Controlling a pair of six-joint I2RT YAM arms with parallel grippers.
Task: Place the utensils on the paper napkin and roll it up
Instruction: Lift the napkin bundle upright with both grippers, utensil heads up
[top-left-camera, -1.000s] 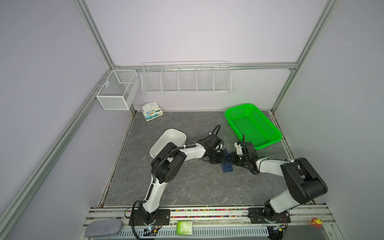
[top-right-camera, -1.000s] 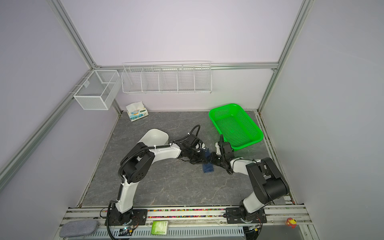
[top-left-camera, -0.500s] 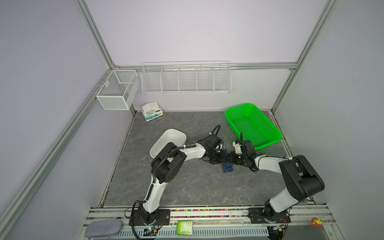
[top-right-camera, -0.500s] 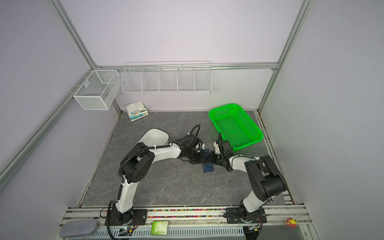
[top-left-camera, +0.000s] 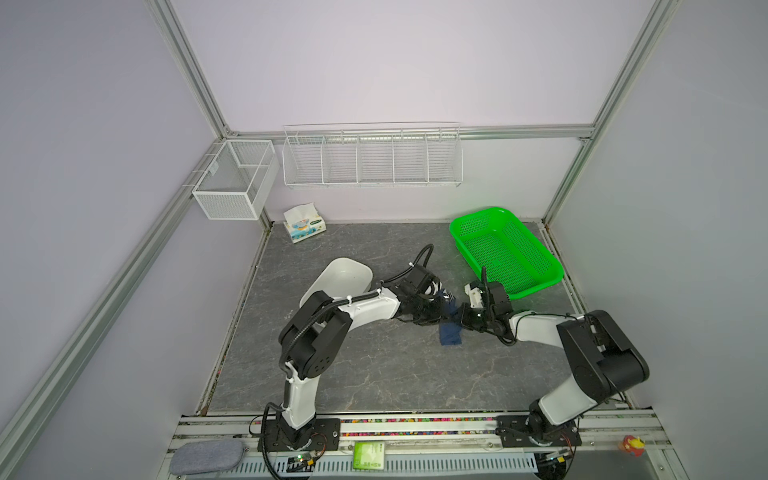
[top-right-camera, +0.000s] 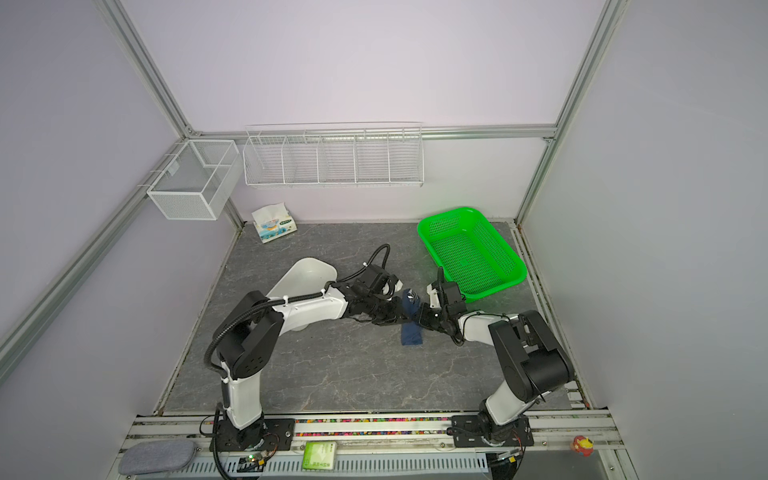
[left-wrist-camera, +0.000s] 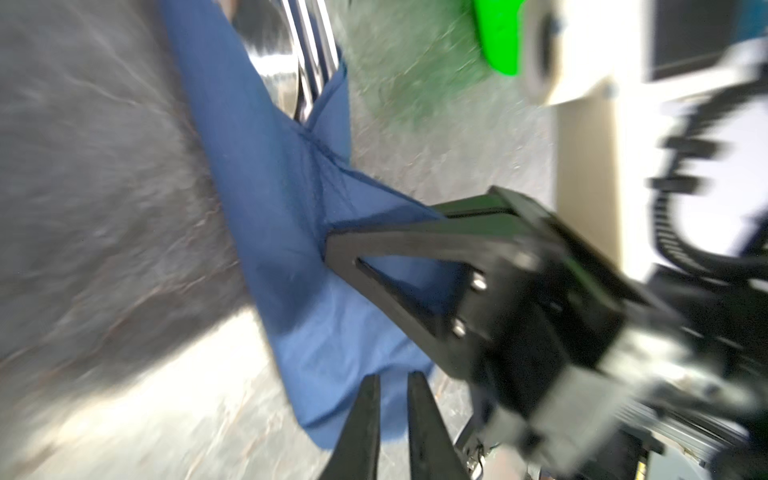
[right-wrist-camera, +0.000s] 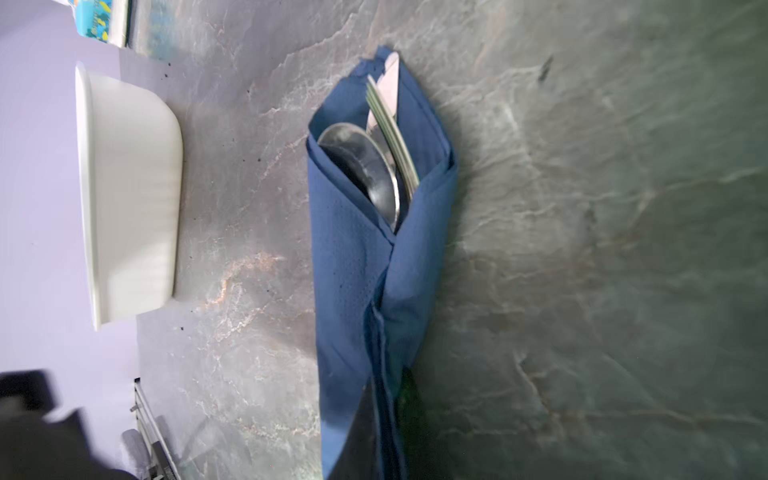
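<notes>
Jaws on the right gripper (left-wrist-camera: 333, 243) are pressed together on a loose flap of the thin dark blue paper napkin (right-wrist-camera: 353, 270). Jaws on the left gripper (left-wrist-camera: 392, 380) stand a tiny bit apart, just over the end of the napkin away from the spoon. I see nothing between them.

The napkin is rolled into a long, snug bundle. It lies flat on the grey stone-look table (right-wrist-camera: 582, 208), between my two grippers. It is near the green plastic basket (top-left-camera: 507, 253) and well apart from the white plastic tub (right-wrist-camera: 129, 199). The shiny silver metal utensils (left-wrist-camera: 270, 62) are tucked inside. The round spoon (right-wrist-camera: 361, 166), the fork (right-wrist-camera: 392, 133) and the knife (right-wrist-camera: 390, 81) poke out of the open end.

Compared with a second ago, the bundle lies in the same spot, and my left arm has drawn back to the left, while the right arm has hardly moved.

Only the right wrist view shows me all three utensils clearly. In both top views the bundle is just a small dark strip. The left wrist view is blurry, but both wrist views show the pinch on the flap.
</notes>
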